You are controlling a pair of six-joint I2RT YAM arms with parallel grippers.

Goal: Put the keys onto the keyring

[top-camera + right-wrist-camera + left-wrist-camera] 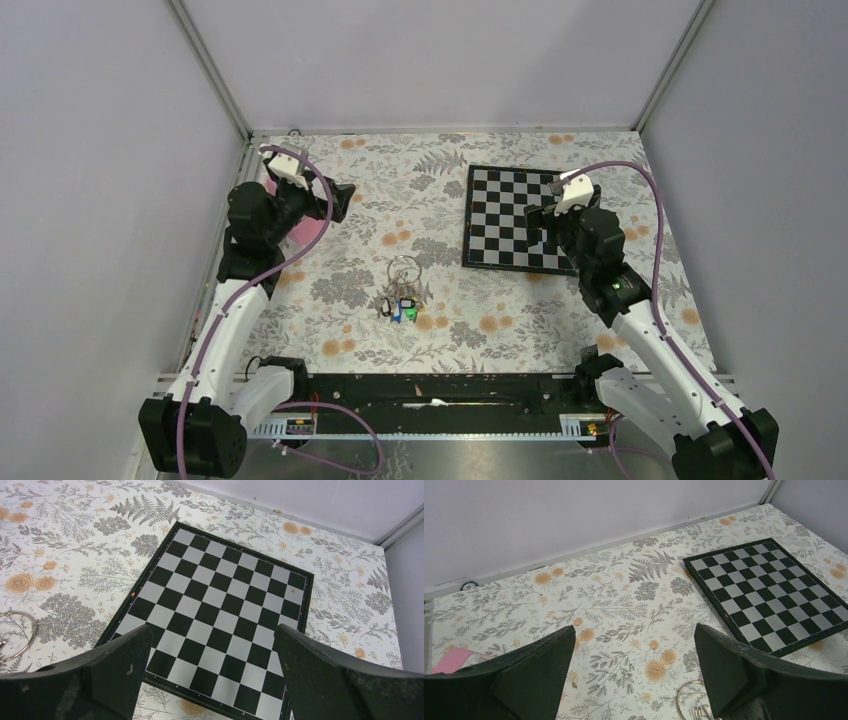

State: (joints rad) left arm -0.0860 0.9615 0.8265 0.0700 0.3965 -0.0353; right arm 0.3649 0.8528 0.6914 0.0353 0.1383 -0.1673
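Mid-table, keyring (403, 290) lying lengthwise near-to-far, sitting closer to left gripper (634, 627) than right gripper (212, 627); both gaping wide, holding nothing.

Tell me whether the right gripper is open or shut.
Open. The right gripper has its fingers wide apart, holding nothing; the chessboard shows between them.
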